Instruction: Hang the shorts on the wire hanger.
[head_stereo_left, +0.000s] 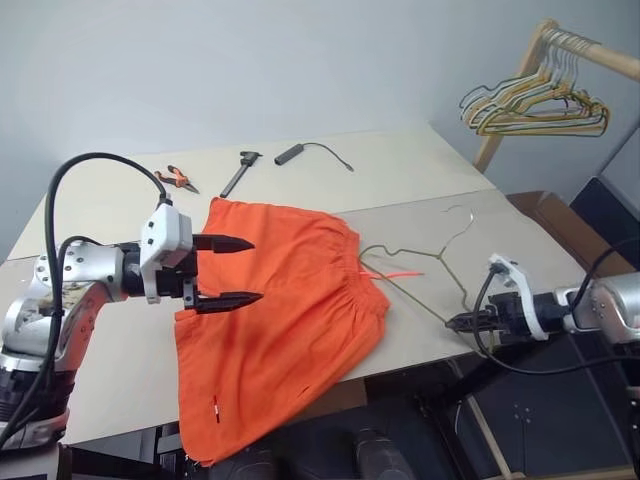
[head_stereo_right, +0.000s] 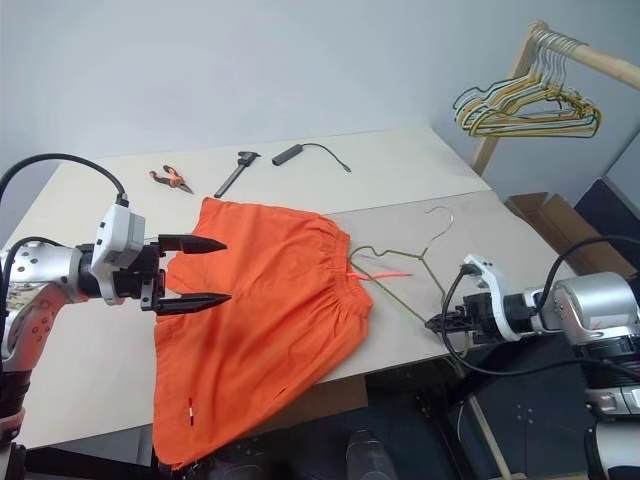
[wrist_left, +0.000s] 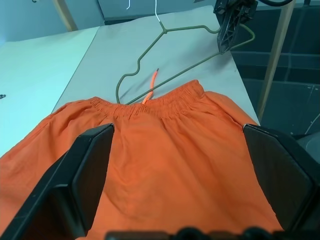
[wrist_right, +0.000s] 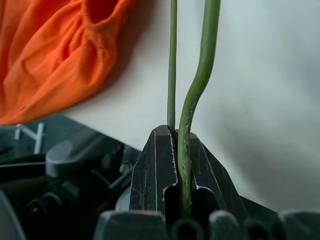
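- Right gripper (head_stereo_left: 462, 322): we see its jaws clamped on the hanger (head_stereo_left: 420, 262) at the wire's near corner, by the table (head_stereo_left: 420, 170) edge; we judge this grip steadies the frame for threading.
- Left gripper (head_stereo_left: 228, 271): its fingers stand wide apart, holding nothing, poised well above the shorts (head_stereo_left: 285, 315) and pointing toward 3 o'clock.
- Shorts: spread flat, the waistband toward the hanger at 3 o'clock, with one end of the wire at its edge; the legs overhang the near edge at 7 o'clock.
- Arms: both forearms reach inward, roughly level, facing each other across the shorts.
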